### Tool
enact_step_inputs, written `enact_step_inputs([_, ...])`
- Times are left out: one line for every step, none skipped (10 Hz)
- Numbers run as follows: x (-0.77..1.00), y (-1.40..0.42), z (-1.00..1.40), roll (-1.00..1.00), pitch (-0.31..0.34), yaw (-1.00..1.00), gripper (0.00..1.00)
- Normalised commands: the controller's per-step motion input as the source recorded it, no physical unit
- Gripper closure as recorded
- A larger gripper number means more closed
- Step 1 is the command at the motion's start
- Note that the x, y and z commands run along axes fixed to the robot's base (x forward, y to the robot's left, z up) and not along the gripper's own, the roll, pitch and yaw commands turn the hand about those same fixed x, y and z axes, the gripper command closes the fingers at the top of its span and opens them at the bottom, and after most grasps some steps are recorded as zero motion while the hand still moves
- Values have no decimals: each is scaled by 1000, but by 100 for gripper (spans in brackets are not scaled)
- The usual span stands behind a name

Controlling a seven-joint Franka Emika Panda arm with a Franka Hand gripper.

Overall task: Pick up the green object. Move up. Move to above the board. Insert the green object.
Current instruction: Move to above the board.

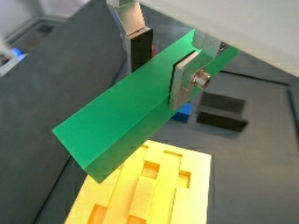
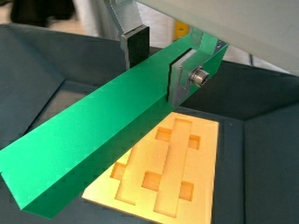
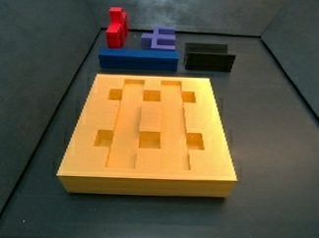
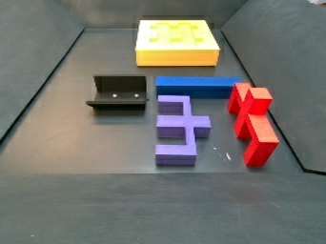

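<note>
In both wrist views the green object (image 1: 117,122) (image 2: 93,131), a long plain bar, hangs tilted in the air. My gripper (image 1: 162,70) (image 2: 159,66) is shut on it near its middle, with a silver finger (image 1: 184,83) flat against its side and the dark pad (image 2: 136,48) of the other finger behind it. Below the bar lies the board (image 1: 193,201) (image 2: 201,188), yellow-orange with grooves and square holes. Both side views show the board (image 3: 83,138) (image 4: 178,57) on the floor with nothing in its holes; neither shows the gripper or the bar.
A blue block (image 3: 135,59) (image 4: 201,86), a red piece (image 3: 116,28) (image 4: 254,119) and a purple piece (image 3: 161,37) (image 4: 178,129) lie beyond one end of the board. The black fixture (image 3: 211,57) (image 4: 118,92) (image 1: 222,112) stands beside them. Dark walls ring the floor.
</note>
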Motion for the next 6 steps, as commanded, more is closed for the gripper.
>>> enact_step_inputs([62, -32, 20, 30, 130, 1000, 100])
enact_step_inputs([62, -30, 22, 37, 153, 1000, 100])
enact_step_inputs([63, -29, 24, 47, 185, 1000, 100])
enact_step_inputs([66, -29, 30, 57, 217, 858, 100])
enact_step_inputs([72, -29, 34, 59, 207, 611, 100])
enact_step_inputs([81, -31, 33, 55, 188, 334, 100])
